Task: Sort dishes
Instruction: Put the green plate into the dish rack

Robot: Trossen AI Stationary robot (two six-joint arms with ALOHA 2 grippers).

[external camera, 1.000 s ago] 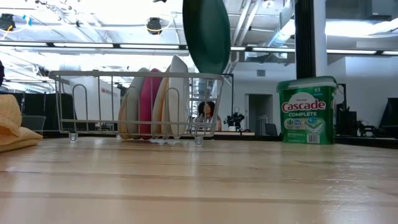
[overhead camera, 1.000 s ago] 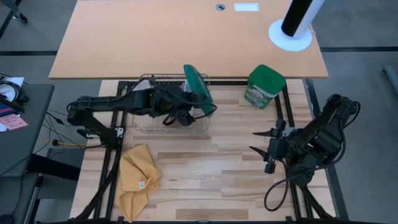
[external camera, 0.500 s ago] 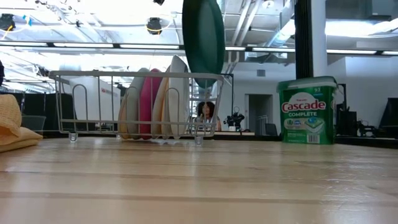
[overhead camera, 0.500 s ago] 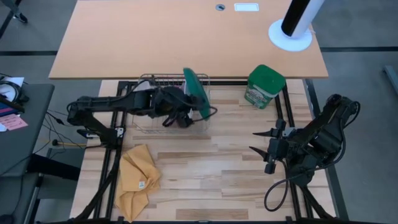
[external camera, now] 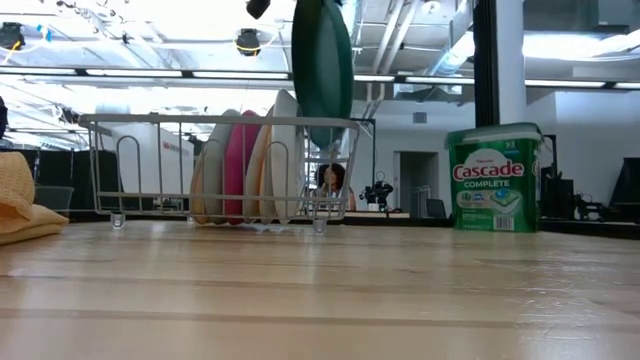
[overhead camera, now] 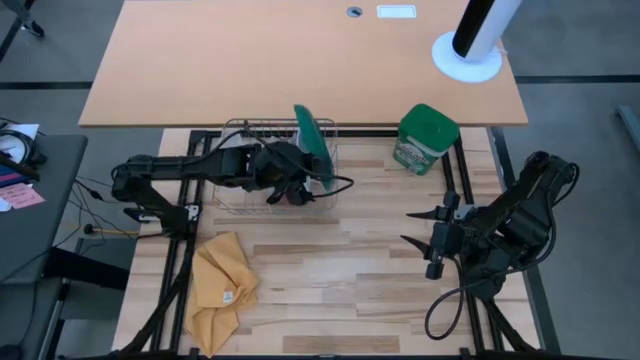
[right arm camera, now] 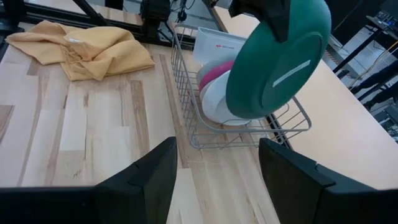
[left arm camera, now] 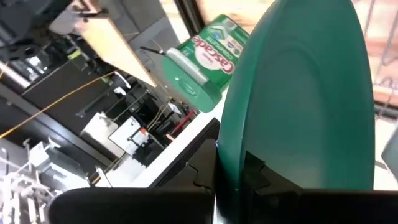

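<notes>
— Dishes first: where is the big green plate (overhead camera: 314, 143)?
— Clamped edge-on in the left hand (overhead camera: 297, 176), held upright over the right end of the wire rack (overhead camera: 236, 127), its lower edge dipping just inside the rim. The left arm reaches in from the left side of the surface (overhead camera: 340, 290), stretched high across the rack.
— And the other hand?
— The right hand (overhead camera: 418, 229) waits well apart on the right side, fingers spread wide, holding nothing, pointing toward the rack.
— Does any view add to that?
— The low view shows the plates standing on edge in the rack: a grey one (external camera: 214, 165), a magenta-pink one (external camera: 241, 162), then pale ones (external camera: 284, 150) just beside the green plate. The right wrist view shows the plate's dark green back with a pale strip across it, and the pink and white plates below it. The left wrist view shows its rim pinched between the dark fingers.
— What else sits there?
— A green canister (overhead camera: 425, 139) stands right of the rack; a yellow cloth (overhead camera: 222, 285) lies crumpled at the front left.
</notes>
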